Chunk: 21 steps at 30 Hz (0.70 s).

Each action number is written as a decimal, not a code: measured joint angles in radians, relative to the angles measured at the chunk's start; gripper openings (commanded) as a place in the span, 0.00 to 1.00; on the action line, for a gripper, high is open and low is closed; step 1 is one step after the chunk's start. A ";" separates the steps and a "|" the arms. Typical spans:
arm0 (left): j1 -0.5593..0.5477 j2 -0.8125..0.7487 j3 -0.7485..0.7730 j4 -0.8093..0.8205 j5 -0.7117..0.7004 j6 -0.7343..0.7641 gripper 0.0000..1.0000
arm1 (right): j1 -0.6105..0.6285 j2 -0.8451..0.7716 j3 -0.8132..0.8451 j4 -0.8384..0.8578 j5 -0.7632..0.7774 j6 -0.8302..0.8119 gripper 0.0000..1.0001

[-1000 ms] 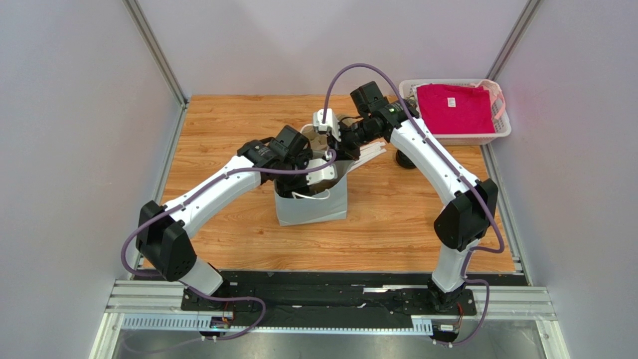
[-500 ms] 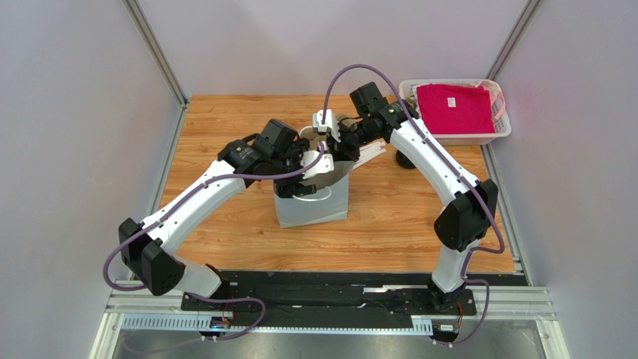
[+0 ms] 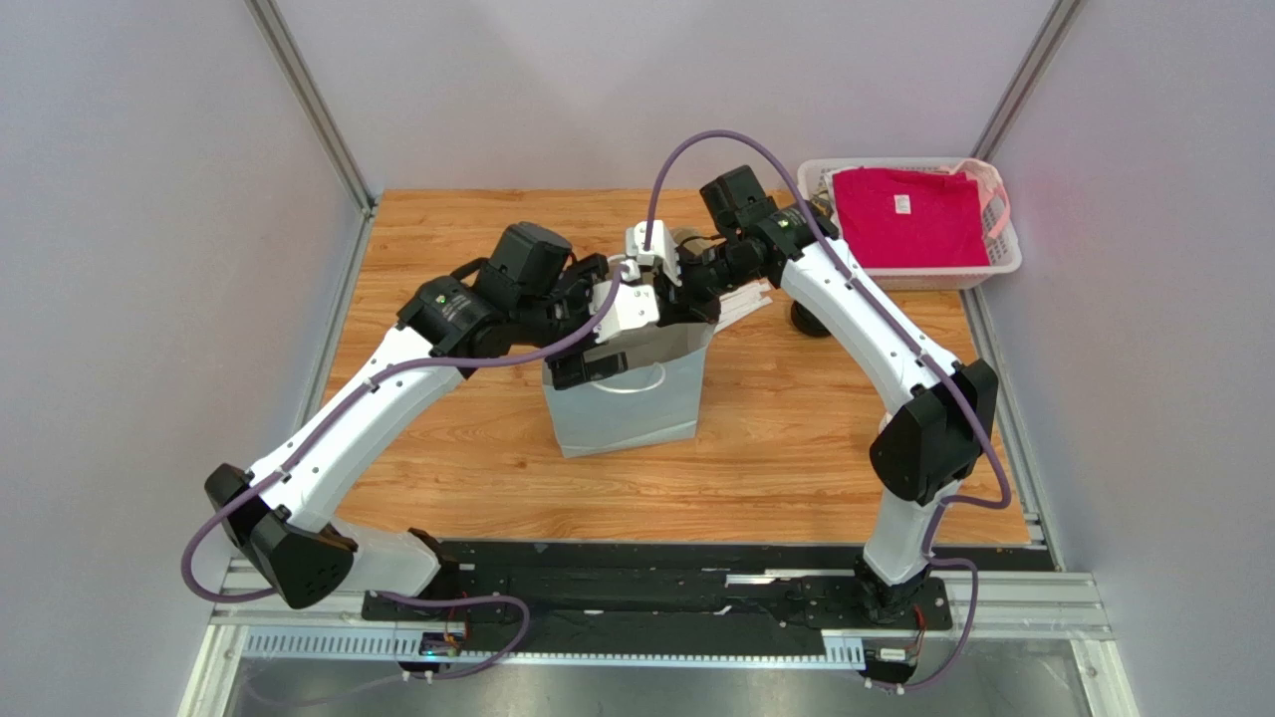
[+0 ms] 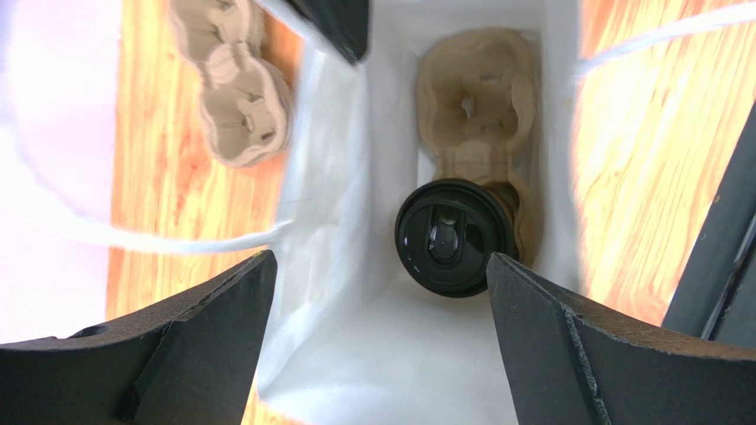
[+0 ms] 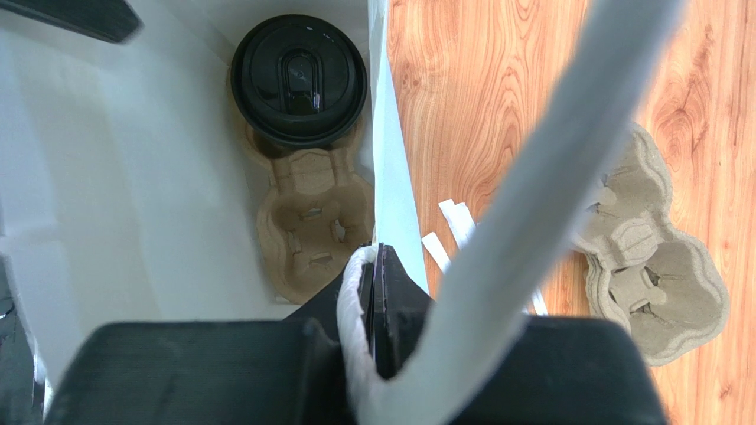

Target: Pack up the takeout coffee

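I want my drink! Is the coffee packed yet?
Nearly. Done: the coffee cup sits in the cardboard tray inside the white bag. In hand: the right gripper pinches the bag's edge; the left gripper hangs open above. Left: probably just letting go.

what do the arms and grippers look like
The left arm and right arm are white tubular links with bulky black joints, each trailing a purple cable. The left gripper and right gripper have matte black, wedge-shaped fingers.
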 measured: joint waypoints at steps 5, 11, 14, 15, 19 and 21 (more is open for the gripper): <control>0.039 -0.006 0.101 -0.010 0.019 -0.084 0.95 | 0.001 0.000 0.000 0.000 0.008 0.000 0.00; 0.092 -0.013 0.196 0.002 0.042 -0.201 0.96 | 0.014 0.000 0.000 0.001 0.014 0.011 0.00; 0.108 -0.014 0.239 0.001 0.043 -0.263 0.96 | 0.023 0.000 0.000 0.006 0.023 0.024 0.00; 0.118 -0.013 0.258 -0.001 0.044 -0.288 0.96 | 0.026 0.000 0.000 0.008 0.025 0.029 0.00; 0.206 -0.010 0.340 0.001 0.044 -0.396 0.96 | 0.037 0.000 0.001 0.015 0.033 0.062 0.00; 0.262 -0.010 0.346 0.003 0.038 -0.436 0.96 | 0.044 0.000 0.005 0.016 0.037 0.080 0.00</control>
